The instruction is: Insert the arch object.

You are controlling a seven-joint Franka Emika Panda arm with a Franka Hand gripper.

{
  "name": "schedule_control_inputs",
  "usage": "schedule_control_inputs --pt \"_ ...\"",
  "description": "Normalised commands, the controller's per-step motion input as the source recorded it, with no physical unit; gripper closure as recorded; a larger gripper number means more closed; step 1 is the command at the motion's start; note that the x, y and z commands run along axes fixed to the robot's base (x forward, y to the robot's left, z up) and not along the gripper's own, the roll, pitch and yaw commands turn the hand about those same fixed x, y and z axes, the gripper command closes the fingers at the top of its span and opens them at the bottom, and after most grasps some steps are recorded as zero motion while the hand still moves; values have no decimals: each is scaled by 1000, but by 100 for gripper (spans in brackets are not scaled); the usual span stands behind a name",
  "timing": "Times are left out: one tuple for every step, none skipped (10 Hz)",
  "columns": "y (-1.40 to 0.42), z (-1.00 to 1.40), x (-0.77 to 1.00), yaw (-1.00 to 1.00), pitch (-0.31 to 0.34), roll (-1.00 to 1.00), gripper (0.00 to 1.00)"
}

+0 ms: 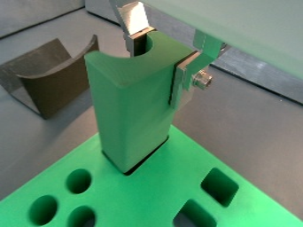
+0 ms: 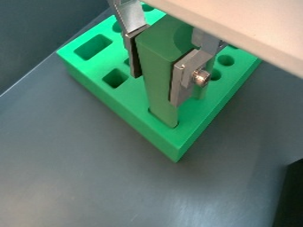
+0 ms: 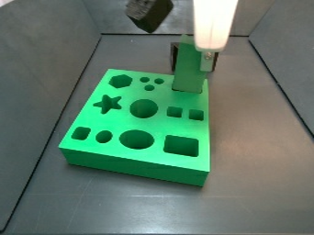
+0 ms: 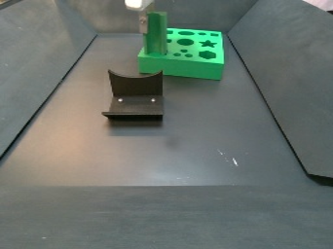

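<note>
Your end effector (image 1: 162,60) is clamped on the upright green arch object (image 1: 128,111). The object's lower end meets the green board (image 1: 178,191) directly beneath, and the fixture (image 1: 53,80) stands nearby.

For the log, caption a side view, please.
Gripper holds green arch object upright at green board's corner; dark fixture stands apart.

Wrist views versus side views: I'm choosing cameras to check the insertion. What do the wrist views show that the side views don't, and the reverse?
Only the wrist views: the gripper with its silver fingers clamped on the tall green block with a curved notch in its top.
Only the side views: the whole green board with shaped holes, its star hole, and the whole dark fixture standing apart.
Both: the block upright at the board's corner.
</note>
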Motion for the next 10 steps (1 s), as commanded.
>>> schedule_control_inputs --pt "0 -629 -11 100 -147 -47 100" --pt "14 -771 -149 131 -199 -49 100" --pt "97 -757 -331 103 -204 -81 100" --pt "151 -460 -329 83 -121 -140 100" --pt "106 -191 -323 109 -27 -77 100" --pt "0 -400 -337 143 -157 0 100" --pt "126 -554 -249 554 -336 47 100" --pt "151 -549 -77 769 -316 87 100" --pt "6 -291 0 391 -167 31 100" --pt "0 -37 0 0 0 -33 100"
